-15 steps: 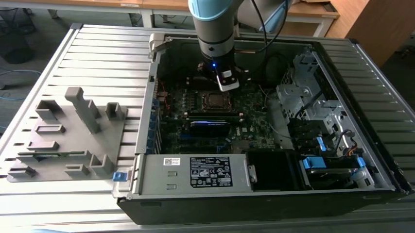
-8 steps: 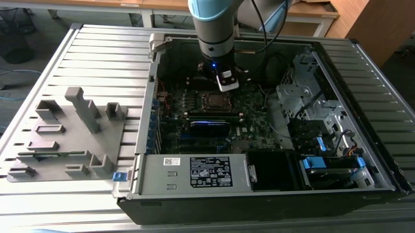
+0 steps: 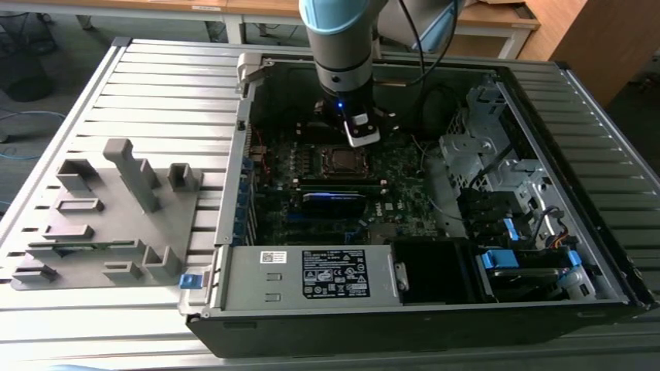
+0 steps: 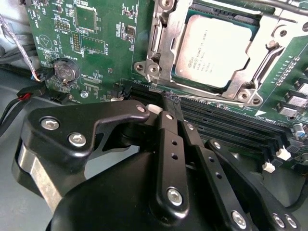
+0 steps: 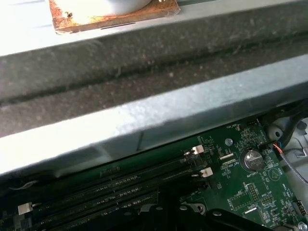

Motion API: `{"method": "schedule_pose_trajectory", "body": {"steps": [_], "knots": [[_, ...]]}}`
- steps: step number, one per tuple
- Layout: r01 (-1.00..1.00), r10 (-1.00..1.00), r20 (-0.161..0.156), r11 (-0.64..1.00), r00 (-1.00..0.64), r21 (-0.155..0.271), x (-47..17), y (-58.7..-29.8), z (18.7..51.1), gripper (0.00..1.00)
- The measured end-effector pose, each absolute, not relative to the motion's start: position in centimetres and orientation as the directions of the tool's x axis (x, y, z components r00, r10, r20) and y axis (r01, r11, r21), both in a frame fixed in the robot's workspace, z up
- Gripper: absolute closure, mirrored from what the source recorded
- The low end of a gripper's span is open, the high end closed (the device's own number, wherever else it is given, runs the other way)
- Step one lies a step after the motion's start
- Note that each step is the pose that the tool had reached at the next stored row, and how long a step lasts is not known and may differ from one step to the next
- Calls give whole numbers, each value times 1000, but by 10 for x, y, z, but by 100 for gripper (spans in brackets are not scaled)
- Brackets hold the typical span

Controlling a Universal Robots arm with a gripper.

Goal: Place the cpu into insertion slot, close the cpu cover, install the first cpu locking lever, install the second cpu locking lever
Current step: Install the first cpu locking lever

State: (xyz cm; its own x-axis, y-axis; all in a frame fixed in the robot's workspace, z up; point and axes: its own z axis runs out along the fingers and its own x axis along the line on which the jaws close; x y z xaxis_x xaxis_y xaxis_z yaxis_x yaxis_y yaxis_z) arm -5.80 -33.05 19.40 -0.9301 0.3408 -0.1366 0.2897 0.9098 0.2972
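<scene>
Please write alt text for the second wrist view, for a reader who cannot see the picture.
A silver-topped cpu sits in the insertion slot on a green motherboard, with the cpu cover closed around it. The black gripper, its jaws shut and empty, hovers beside the socket over the long black memory slots. A round coin battery lies on the board nearby.

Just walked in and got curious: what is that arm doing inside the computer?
A robot arm reaches into an open computer case, its gripper hanging just above the motherboard. In the second wrist view the cpu already sits in the insertion slot, with the cpu cover down around it. The gripper holds nothing.
</scene>
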Motion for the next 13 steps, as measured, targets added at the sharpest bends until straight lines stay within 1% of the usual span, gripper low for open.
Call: {"method": "schedule_pose_trajectory", "body": {"steps": [13], "knots": [[291, 342, -138, 910, -930, 295, -58, -336, 192, 90]]}}
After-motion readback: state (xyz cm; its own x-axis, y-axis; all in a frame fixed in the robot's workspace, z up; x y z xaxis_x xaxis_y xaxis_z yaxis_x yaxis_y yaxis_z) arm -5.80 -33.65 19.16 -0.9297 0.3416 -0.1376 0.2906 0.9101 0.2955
